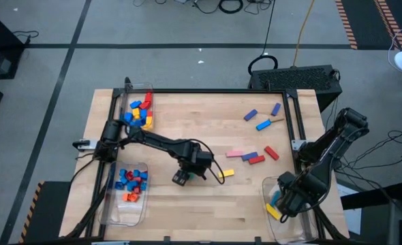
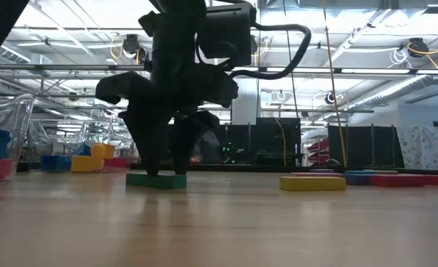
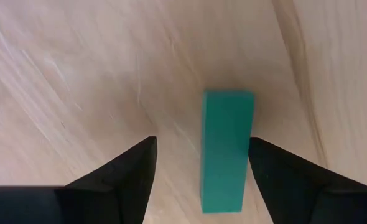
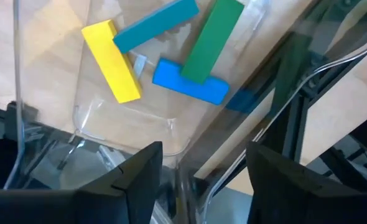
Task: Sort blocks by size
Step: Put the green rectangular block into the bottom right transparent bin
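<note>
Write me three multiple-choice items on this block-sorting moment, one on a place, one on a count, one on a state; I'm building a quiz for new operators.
1. Where is the green bar that the left hand works on?
A. Flat on the table, between the hand's fingers
B. Inside a bin
C. Lifted in the air

2. How many bars lie in the bin under the right hand?
A. Two
B. Four
C. Seven

3. What state is the left hand in?
A. Shut on a red brick
B. Open, fingers either side of the green bar
C. Shut and empty

Answers:
1 A, since the low view shows the bar resting on the wood under the hand.
2 B, since the right wrist view shows one yellow, one teal, one green, one blue.
3 B, since the left wrist view shows gaps between the bar and both fingers.
</note>
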Available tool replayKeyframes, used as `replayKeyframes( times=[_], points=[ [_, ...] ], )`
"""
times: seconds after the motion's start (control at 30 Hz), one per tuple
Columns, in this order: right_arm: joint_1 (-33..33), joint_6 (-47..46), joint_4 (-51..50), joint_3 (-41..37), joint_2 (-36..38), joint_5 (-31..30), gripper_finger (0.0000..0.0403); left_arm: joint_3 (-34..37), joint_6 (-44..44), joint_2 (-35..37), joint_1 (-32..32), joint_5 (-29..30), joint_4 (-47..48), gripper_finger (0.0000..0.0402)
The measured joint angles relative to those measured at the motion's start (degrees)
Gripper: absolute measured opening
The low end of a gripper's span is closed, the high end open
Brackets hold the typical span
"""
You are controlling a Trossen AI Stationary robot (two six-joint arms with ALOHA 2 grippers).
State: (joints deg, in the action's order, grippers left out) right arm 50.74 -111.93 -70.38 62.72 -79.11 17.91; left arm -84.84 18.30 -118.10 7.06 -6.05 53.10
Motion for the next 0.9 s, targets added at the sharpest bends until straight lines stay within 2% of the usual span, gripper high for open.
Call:
replayKeyframes(
  times=[0.1,0.33,0.57,0.73,0.83,0.9],
  points=[
    [0.0,-0.17,0.89,0.0,0.0,0.13,0.0211,0.0,-0.04,0.0,0.27,0.45,-1.17,0.0239],
    [0.0,-1.22,1.38,0.0,0.0,0.28,0.0195,1.81,-0.25,0.07,0.27,-0.16,-2.64,0.0166],
    [0.0,-1.22,1.36,0.0,0.0,0.27,0.0187,5.07,-0.85,0.48,0.25,-0.31,-5.25,0.0155],
    [0.0,-1.87,2.1,0.0,0.0,-0.01,0.0187,3.82,-2.58,0.28,0.28,1.3,-5.16,0.0135],
    [0.0,-1.36,4.56,0.16,0.0,-2.89,0.0187,1.6,-2.55,-0.18,0.02,1.59,-4.81,0.0105],
    [-0.02,-0.24,6.57,0.92,0.0,-6.55,0.0187,-0.22,-2.55,-0.25,-0.43,1.64,-5.98,0.0103]
  ],
)
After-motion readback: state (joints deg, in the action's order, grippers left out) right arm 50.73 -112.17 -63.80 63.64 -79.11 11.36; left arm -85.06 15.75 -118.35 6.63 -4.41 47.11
